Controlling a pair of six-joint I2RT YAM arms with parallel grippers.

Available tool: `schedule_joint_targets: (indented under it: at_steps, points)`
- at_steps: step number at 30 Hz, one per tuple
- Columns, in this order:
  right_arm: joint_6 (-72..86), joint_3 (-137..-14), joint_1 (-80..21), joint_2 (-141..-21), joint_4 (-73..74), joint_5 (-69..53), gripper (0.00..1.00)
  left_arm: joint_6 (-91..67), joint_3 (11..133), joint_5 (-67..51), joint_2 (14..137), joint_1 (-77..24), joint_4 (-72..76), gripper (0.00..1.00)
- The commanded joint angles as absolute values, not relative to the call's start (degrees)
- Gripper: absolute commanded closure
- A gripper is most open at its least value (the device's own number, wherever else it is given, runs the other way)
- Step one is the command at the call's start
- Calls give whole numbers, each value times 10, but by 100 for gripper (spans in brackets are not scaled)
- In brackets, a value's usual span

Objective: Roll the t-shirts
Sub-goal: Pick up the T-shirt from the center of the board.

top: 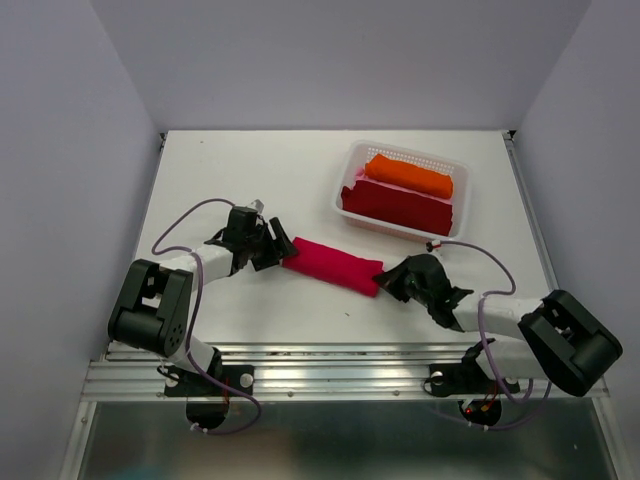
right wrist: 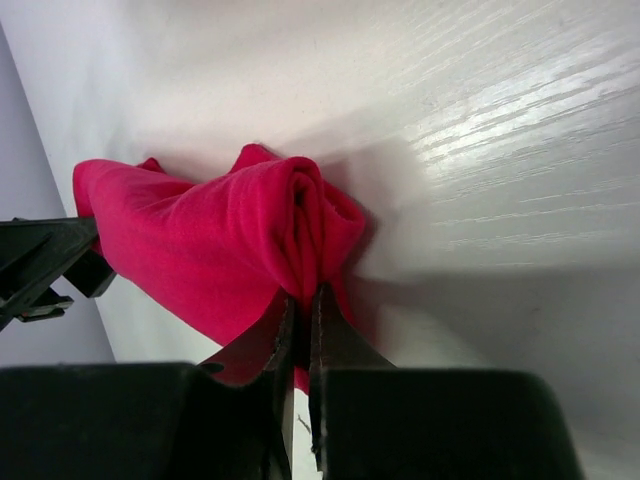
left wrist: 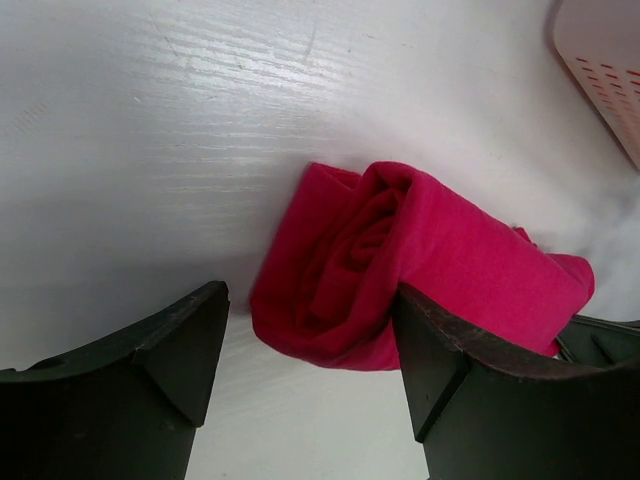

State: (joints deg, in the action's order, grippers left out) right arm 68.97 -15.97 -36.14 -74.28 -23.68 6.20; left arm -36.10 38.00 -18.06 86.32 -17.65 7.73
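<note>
My right claw (right wrist: 303, 312) is clamped tight on 1 end of the rolled red shirt (top: 335, 267), which lies on the table (top: 250, 170) near the basket (top: 410, 149). My left claw (left wrist: 310, 345) gapes wide at its other end.

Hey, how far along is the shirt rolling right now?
Done: the orange roll and maroon roll lie in the basket. In hand: the crimson shirt, rolled up on the table, right gripper pinching one end, left gripper open around the other. Left: probably only putting it in the basket.
</note>
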Motion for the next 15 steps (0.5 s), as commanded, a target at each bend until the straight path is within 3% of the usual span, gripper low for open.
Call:
schedule_joint_targets:
  at_steps: [1,15]
  points:
    - [670,-144,-366,-696,-164,125,99,-349,370,-180,853,-181,56,25]
    - [652,-156,-366,-723,-163,105,99,-352,375,-216,885,-203,84,37]
